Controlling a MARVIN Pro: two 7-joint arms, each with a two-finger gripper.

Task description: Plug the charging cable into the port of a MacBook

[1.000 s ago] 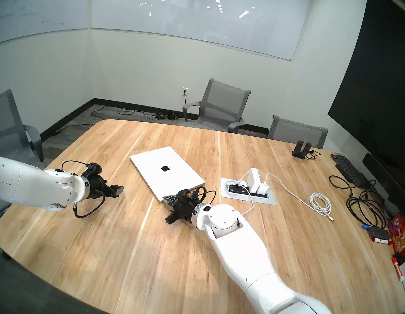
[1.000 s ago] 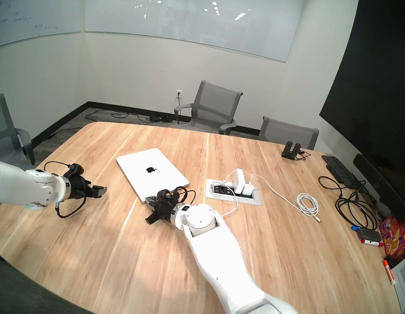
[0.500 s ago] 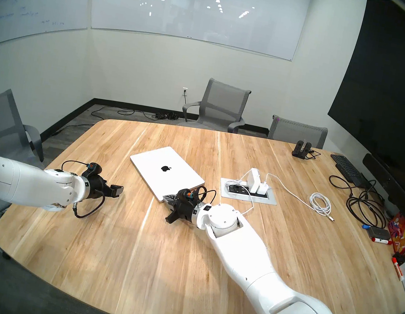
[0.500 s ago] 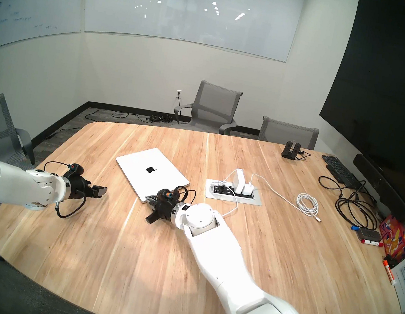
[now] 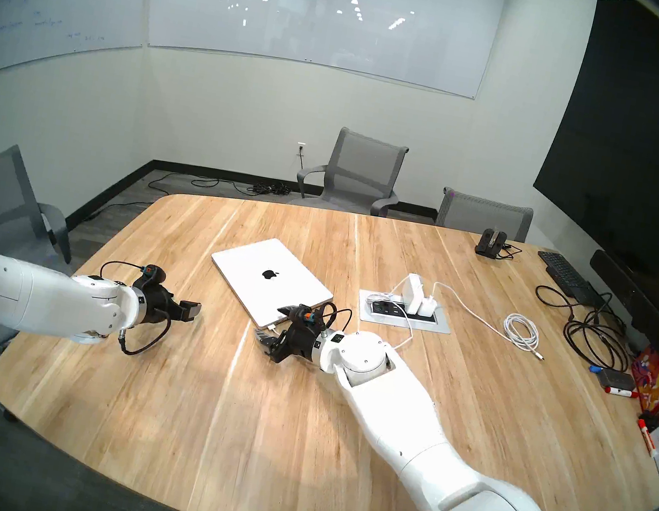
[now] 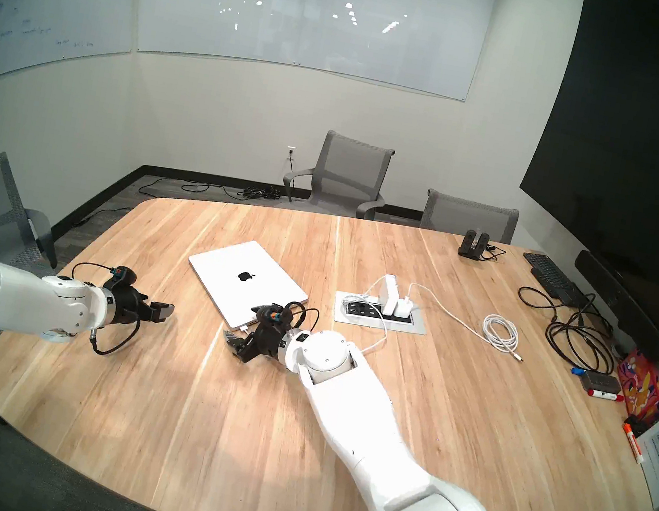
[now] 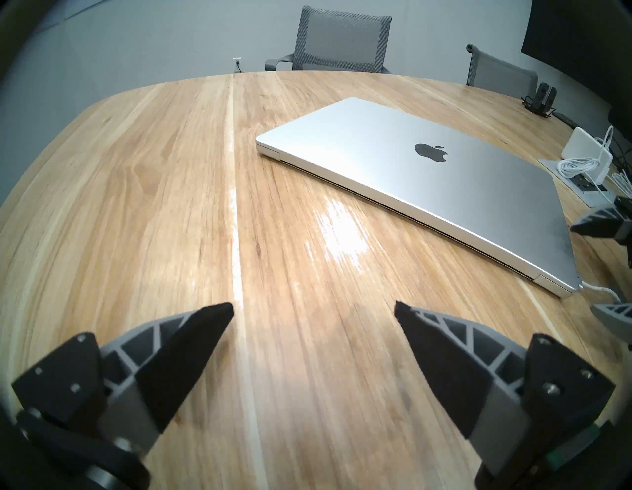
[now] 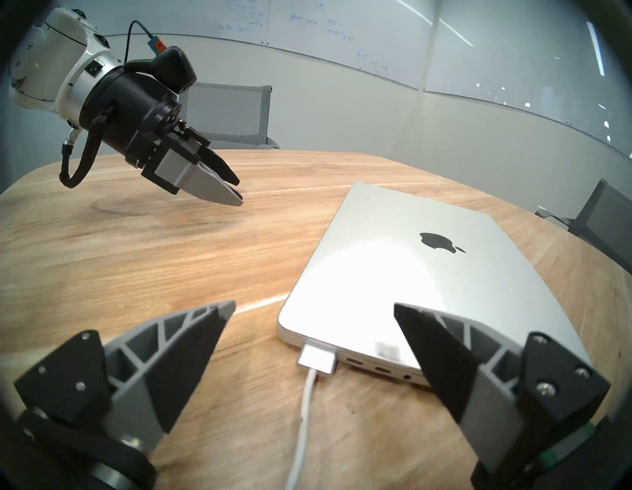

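Right tool (image 8: 314,308): spread wide, nothing gripped; its fingers are held to either side of the plugged connector without touching it.
Charging cable (image 8: 316,358): connector seated in the MacBook's near edge, cord trailing over the surface (image 5: 162,416).
MacBook (image 5: 272,278): closed, laid flat on the surface.
Left tool (image 5: 189,310): spread wide, empty, kept well apart from the MacBook.

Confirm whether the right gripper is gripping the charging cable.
No: the right gripper stands open, and the charging cable sits at the MacBook edge untouched.

The MacBook (image 8: 424,273) is silver with a black apple logo. The charging cable (image 8: 306,403) is white, its tip silver. The tabletop (image 5: 288,437) is pale streaked wood.
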